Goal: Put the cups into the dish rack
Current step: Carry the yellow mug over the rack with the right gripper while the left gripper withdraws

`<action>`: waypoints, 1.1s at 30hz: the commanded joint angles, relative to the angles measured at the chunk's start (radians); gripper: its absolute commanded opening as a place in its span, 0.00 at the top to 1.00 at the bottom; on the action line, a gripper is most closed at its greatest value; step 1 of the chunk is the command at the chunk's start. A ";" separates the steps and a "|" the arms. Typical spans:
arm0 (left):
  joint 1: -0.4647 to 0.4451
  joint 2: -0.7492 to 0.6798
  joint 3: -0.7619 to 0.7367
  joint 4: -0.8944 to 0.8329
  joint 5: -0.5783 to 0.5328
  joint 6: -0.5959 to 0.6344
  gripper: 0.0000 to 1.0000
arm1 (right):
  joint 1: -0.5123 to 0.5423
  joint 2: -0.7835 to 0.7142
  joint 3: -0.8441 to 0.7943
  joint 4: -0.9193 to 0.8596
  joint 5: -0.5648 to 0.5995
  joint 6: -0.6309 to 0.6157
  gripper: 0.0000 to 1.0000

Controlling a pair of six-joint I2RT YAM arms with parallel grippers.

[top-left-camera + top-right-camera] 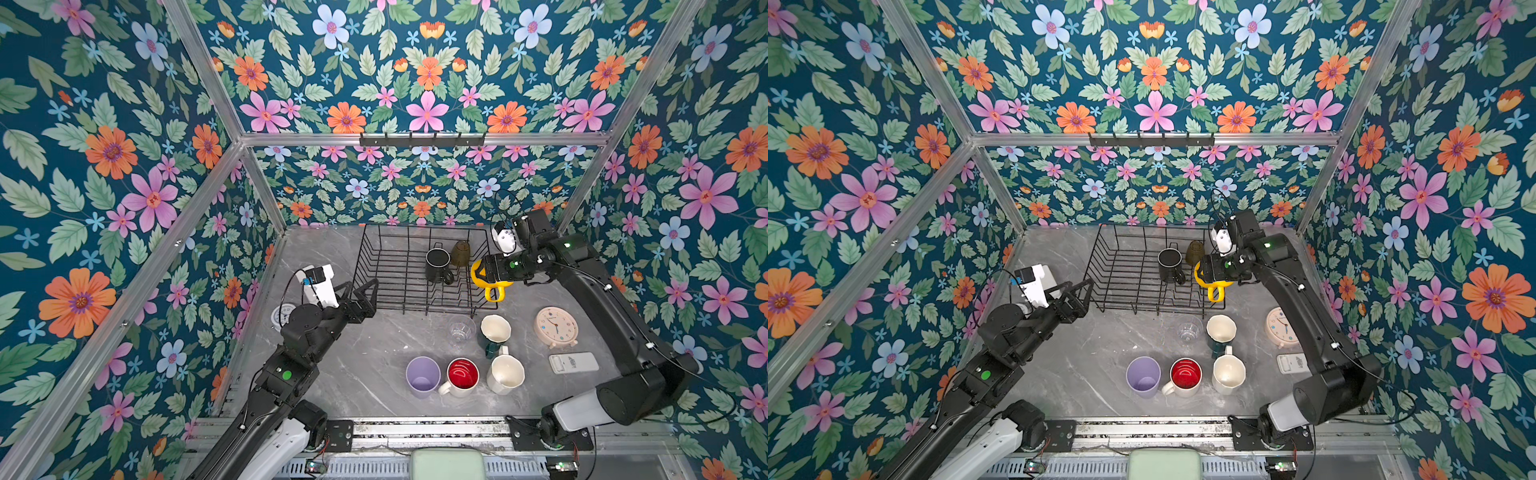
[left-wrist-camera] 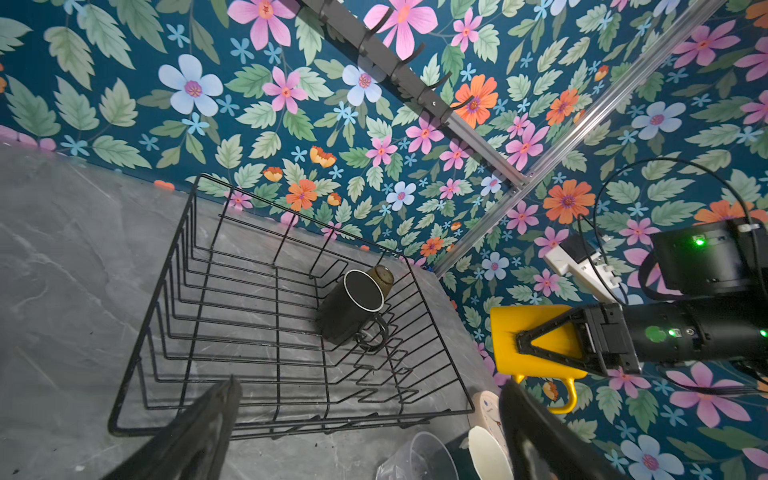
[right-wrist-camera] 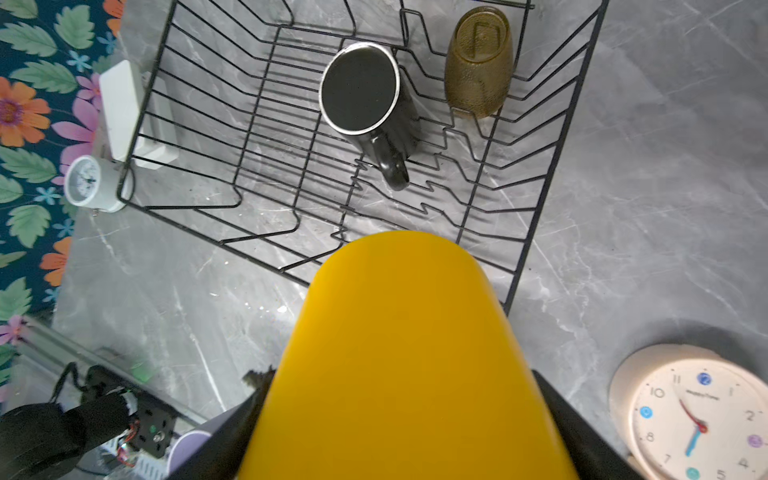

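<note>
The black wire dish rack [image 1: 370,257] stands at the back of the table. Inside it an upright black mug [image 1: 438,265] sits beside an upturned amber tumbler [image 1: 460,253]. My right gripper [image 3: 399,399] is shut on the yellow mug [image 1: 498,286], which hangs tipped over the rack's right front corner. My left gripper [image 2: 372,388] is open and empty, raised by the rack's left front corner. On the table in front are a clear glass [image 1: 461,330], a dark green mug [image 1: 495,334], a lilac tumbler [image 1: 423,376], a white red-inside mug [image 1: 462,376] and a cream mug [image 1: 505,374].
A pale pink clock [image 1: 556,326] and a flat white device [image 1: 573,362] lie under my right arm. A small white alarm clock [image 3: 89,183] and a flat white box [image 3: 120,104] sit apart from the rack, to its left. Floral walls close in the table on three sides.
</note>
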 commanded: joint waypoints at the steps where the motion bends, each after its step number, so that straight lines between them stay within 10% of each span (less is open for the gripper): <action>1: 0.001 -0.025 0.003 -0.057 -0.043 0.015 0.00 | 0.001 0.048 0.053 -0.018 0.061 -0.045 1.00; 33: 0.001 -0.207 -0.004 -0.242 -0.141 -0.009 0.00 | 0.014 0.569 0.471 -0.182 0.156 -0.104 1.00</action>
